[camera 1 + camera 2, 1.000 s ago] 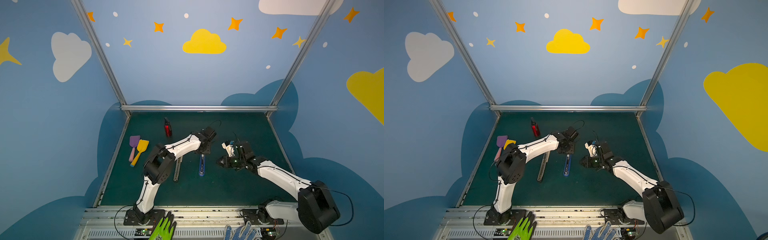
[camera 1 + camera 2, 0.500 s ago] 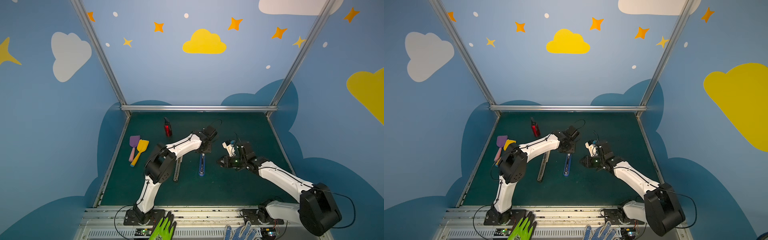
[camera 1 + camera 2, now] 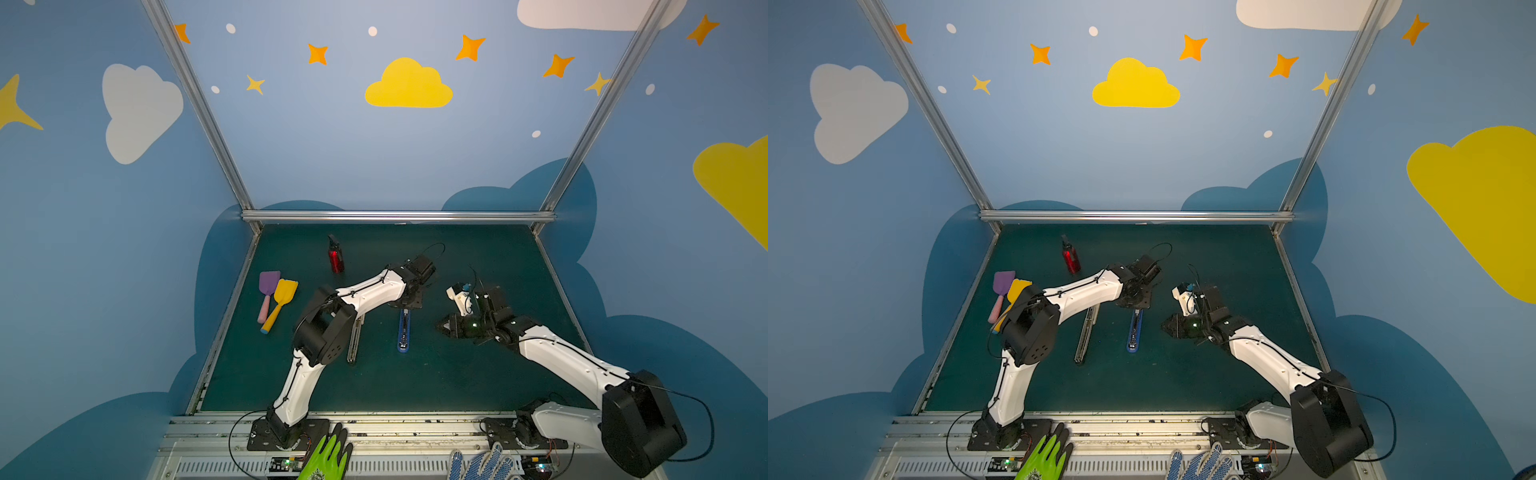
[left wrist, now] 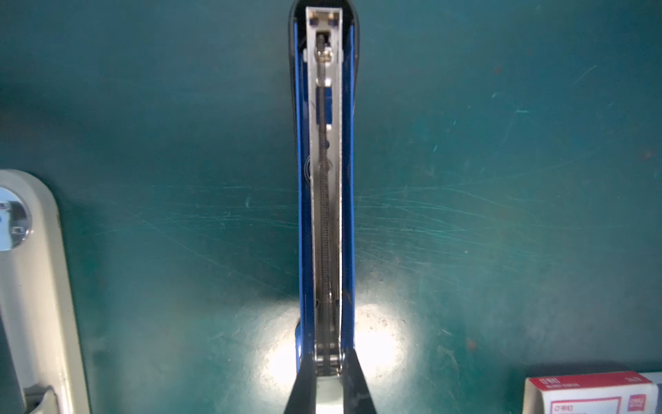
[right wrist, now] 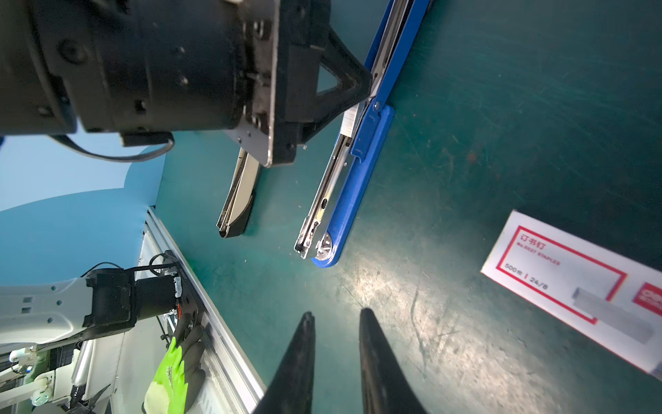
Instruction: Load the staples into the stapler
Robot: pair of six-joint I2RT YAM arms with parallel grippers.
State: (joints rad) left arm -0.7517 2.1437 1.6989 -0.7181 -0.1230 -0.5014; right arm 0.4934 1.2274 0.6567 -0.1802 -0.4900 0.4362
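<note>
Left jaws hold the staple strip at the stapler's magazine; right jaws narrowly parted, empty. Beside them, staples box [image 5: 559,272]: likely light, crushable; pinch sides.

Blue stapler [image 3: 403,330] opened flat, metal magazine [image 4: 324,215] exposed; white red-labelled staples box [image 5: 573,283] lying nearby

Evenly lit, fisheye bending at top-view edges, bright glare pooling on the mat [image 4: 465,251] in both wrist views
</note>
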